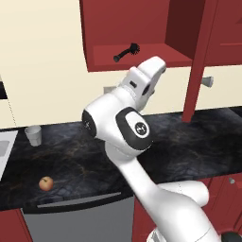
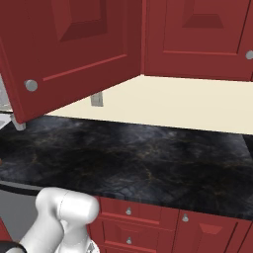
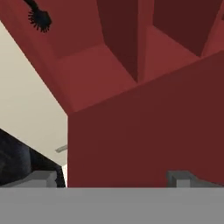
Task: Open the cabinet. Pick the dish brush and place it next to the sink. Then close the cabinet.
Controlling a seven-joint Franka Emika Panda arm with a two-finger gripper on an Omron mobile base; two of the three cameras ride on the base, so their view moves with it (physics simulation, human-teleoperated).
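Small black dish brush on the shelf of the open dark red wall cabinet.
We see our fingers spread apart, empty, close to the inside of the cabinet's door.

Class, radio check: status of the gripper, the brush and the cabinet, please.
Gripper open, holding nothing. Cabinet door open. Dish brush lying on shelf inside, untouched. Nothing between hand and brush.

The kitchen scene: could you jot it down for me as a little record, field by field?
cabinet: door swung open, grey knob on it
dish brush: lying on the cabinet shelf, untouched
end effector: in front of the open cabinet, holding nothing, fingertips apart
counter: dark stone
apple: near the counter's front edge
cup: standing at the back left
sink: edge at far left
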